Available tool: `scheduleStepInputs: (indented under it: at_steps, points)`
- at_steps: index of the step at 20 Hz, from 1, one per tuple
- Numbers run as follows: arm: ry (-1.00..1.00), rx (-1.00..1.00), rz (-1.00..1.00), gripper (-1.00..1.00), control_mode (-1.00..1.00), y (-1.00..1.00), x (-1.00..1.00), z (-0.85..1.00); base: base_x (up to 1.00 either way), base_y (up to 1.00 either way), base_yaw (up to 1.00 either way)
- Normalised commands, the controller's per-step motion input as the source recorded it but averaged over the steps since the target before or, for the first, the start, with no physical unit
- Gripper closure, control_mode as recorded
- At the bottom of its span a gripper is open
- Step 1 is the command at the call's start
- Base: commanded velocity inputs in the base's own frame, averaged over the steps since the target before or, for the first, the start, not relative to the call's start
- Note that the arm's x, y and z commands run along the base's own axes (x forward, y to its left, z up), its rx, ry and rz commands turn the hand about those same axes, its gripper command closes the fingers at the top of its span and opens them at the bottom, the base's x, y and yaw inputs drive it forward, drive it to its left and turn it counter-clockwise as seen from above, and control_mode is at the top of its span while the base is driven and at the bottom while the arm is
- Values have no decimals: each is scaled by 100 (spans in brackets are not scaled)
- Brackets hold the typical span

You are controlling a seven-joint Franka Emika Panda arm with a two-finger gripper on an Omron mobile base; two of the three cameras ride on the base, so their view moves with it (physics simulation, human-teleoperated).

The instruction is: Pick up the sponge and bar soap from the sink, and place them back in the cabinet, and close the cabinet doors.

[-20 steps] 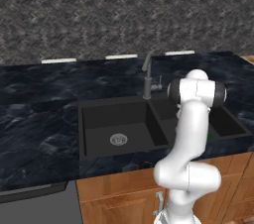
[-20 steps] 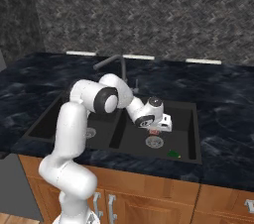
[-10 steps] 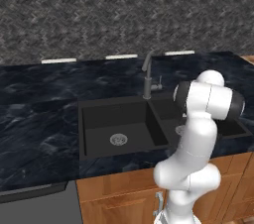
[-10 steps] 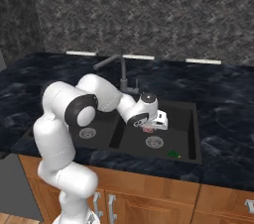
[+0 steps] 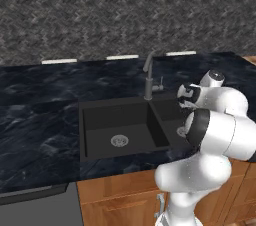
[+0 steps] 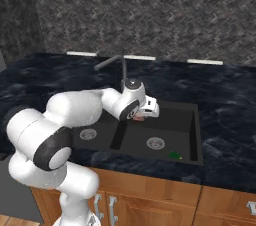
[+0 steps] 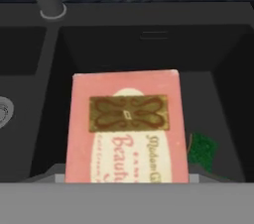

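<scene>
The pink bar soap (image 7: 127, 126) sits in my gripper (image 6: 142, 115), which is shut on it above the right basin of the black sink (image 6: 186, 120). From the right base view only a pink sliver of the bar soap (image 6: 138, 117) shows under the hand. The green sponge (image 6: 174, 155) lies on the floor of that basin near its front edge, right of the drain (image 6: 155, 143). In the hand view the sponge (image 7: 202, 150) lies just right of the soap. The cabinet and its doors are in view.
The dark curved faucet (image 5: 148, 74) stands behind the divider between the basins. Dark marble counter (image 5: 35, 120) surrounds the sink (image 5: 100, 120). Wooden lower cabinet fronts (image 6: 150, 190) with silver handles run below the counter edge.
The arm's elbow has swung down and forward. The hand with the bar soap has drifted a little up and toward the sink's divider. The sponge has stayed put.
</scene>
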Motion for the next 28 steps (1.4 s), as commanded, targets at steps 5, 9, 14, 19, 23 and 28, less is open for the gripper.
scheduleStepInputs:
  at_steps: [5,9,14,19,23,28]
  points:
    - [-2,0,0,100,-100,40,-58,81,0,0,0]
    - [-2,0,0,100,-100,55,-55,73,0,0,0]
    - [0,0,0,100,-100,71,-40,75,0,0,0]
    - [-1,0,0,100,-100,77,-43,64,0,0,0]
    - [-1,0,0,100,-100,81,-27,47,0,0,0]
    - [-2,0,0,100,-100,78,-12,37,0,0,0]
